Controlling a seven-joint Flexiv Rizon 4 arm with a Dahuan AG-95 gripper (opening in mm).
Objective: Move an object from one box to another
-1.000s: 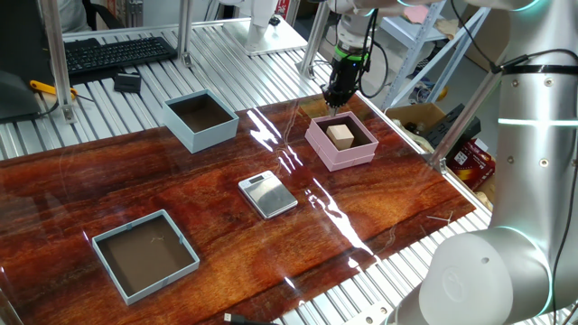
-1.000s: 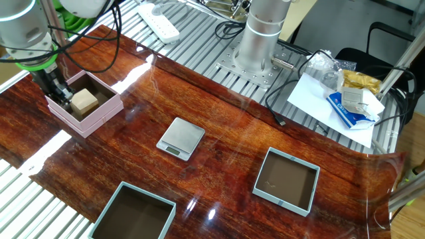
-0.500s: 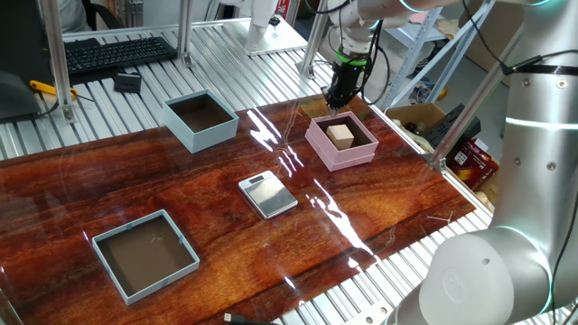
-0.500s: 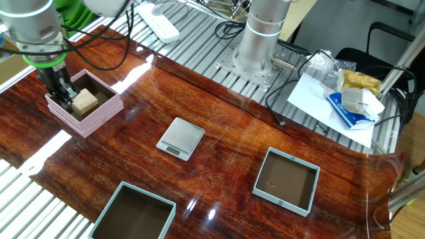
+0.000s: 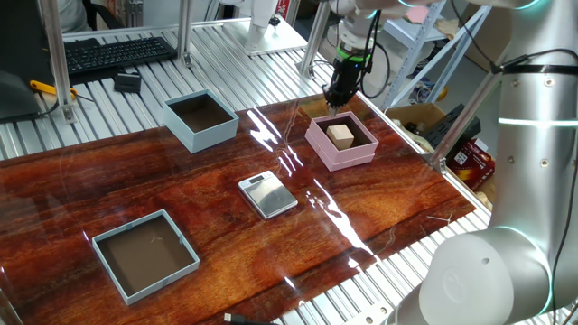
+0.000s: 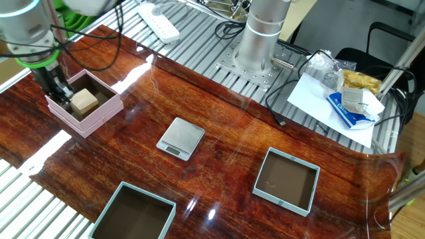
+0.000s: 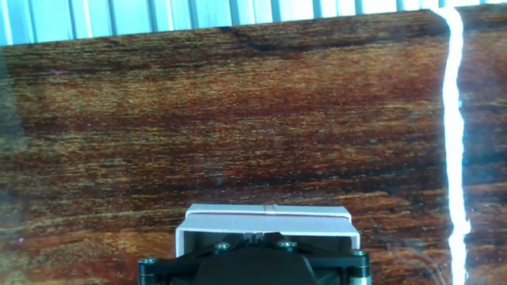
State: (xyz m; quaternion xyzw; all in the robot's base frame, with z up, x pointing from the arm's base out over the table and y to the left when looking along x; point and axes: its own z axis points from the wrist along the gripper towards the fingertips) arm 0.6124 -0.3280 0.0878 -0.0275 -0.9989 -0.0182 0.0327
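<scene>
Cube (image 5: 340, 135): tan block, sits inside the pink box (image 5: 364, 156), right of center in one fixed view; upper left in the other fixed view (image 6: 84, 101). Nothing holds it.
Gripper (image 5: 332, 97): points down, tip at the box's far edge, beside the cube, not over it. In the other fixed view (image 6: 62, 93) it's at the box's left wall, just beside the cube.
Jaws: closed, nothing between them.
Hand view: mostly bare wood plus a strip of pink wall (image 7: 269, 219) at bottom center; cube not in sight.
Goal box: tall-walled blue box (image 5: 200, 120), upper left of one fixed view, well apart from the pink one. Shallower tray (image 5: 144, 253) at lower left is not it.
Step in hand (my read): lining up for the grab; cube not yet picked.
Do it well: lift a bit, open wide, center over the cube, square the fingers to 2 flat faces, drop straight.
Risk: closed tip or a finger catching the low wall and shoving the box.
Scale (image 5: 267, 194): mid-table, off to the side of the way across.
</scene>
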